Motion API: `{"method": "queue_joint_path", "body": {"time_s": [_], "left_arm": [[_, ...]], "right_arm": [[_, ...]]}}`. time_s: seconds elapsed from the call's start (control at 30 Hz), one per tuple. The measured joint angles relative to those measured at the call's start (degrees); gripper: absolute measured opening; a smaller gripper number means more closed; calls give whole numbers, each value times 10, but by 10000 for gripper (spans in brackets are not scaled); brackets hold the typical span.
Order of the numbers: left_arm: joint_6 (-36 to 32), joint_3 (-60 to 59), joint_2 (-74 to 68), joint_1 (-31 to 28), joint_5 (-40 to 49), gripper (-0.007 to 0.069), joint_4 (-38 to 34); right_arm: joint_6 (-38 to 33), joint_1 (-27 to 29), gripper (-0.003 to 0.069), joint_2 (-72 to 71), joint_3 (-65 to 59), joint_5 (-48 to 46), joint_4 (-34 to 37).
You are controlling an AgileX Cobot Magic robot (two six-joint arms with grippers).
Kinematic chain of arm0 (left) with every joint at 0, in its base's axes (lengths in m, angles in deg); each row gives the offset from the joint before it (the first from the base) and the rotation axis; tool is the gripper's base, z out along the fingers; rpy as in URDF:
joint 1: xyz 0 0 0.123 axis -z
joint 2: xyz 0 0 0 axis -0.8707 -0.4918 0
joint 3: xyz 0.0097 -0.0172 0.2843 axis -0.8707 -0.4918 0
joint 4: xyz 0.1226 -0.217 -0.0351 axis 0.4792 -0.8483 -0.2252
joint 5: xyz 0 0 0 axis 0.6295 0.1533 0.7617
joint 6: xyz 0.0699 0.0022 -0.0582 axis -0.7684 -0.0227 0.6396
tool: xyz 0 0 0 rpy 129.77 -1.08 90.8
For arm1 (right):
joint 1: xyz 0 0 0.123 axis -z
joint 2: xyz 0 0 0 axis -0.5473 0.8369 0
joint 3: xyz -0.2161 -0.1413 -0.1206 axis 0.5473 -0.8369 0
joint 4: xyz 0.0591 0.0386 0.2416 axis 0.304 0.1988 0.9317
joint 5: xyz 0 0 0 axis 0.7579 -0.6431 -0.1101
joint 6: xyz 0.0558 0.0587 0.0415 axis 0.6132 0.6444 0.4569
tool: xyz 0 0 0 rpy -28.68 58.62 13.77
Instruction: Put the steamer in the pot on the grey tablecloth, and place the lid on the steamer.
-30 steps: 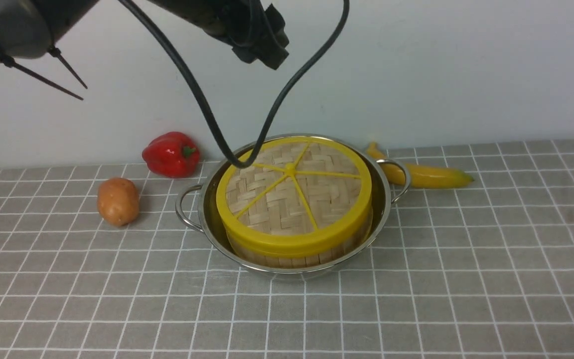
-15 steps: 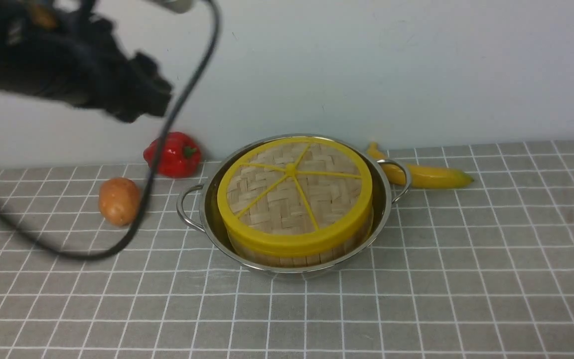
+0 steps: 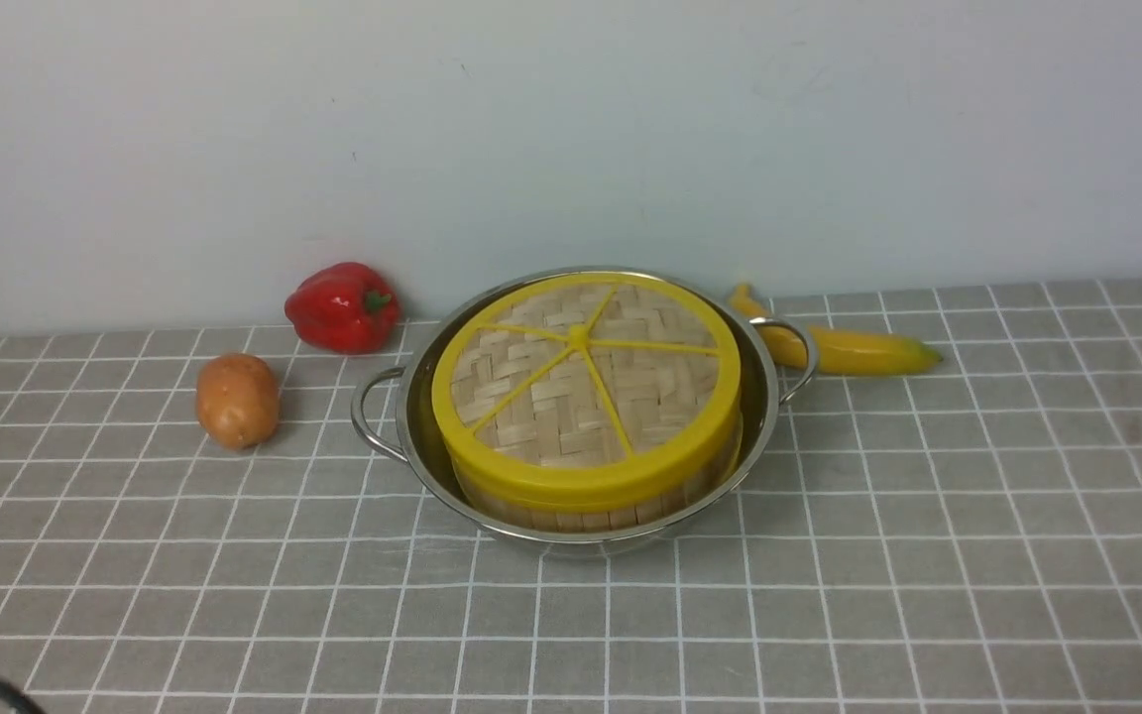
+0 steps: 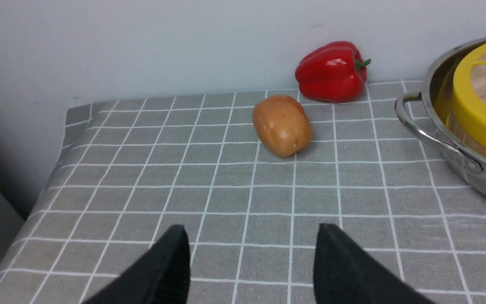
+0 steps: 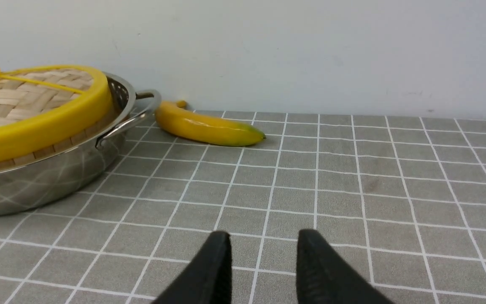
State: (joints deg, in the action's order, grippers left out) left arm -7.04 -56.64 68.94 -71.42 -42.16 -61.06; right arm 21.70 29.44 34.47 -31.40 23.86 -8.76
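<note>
We find the woven-bamboo, yellow-rimmed lid (image 3: 586, 382) hiding the bamboo steamer's (image 3: 581, 511) contents at frame centre; both black grippers (image 4: 251, 253) (image 5: 262, 253) stand spread, empty.

The lid (image 3: 586, 382) hides the inside of the steamer (image 3: 591, 508). Ahead and to one side of the left pincer (image 4: 251, 249), the pot (image 4: 445, 139) is cut by the frame edge. Both pincers' bases run out of frame; right pincer (image 5: 262, 253).
</note>
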Motion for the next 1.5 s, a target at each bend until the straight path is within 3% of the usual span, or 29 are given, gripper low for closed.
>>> {"method": "queue_joint_path", "body": {"time_s": [0.13,0.4,0.7,1.5], "left_arm": [[22,-77,80,-1,-1,377,-2],[32,-120,168,11,13,377,10],[32,-120,172,38,15,377,21],[32,-120,172,38,15,377,23]], "right_arm": [[0,0,241,0,0,0,0],[0,0,241,0,0,0,0],[0,0,241,0,0,0,0],[0,0,241,0,0,0,0]]}}
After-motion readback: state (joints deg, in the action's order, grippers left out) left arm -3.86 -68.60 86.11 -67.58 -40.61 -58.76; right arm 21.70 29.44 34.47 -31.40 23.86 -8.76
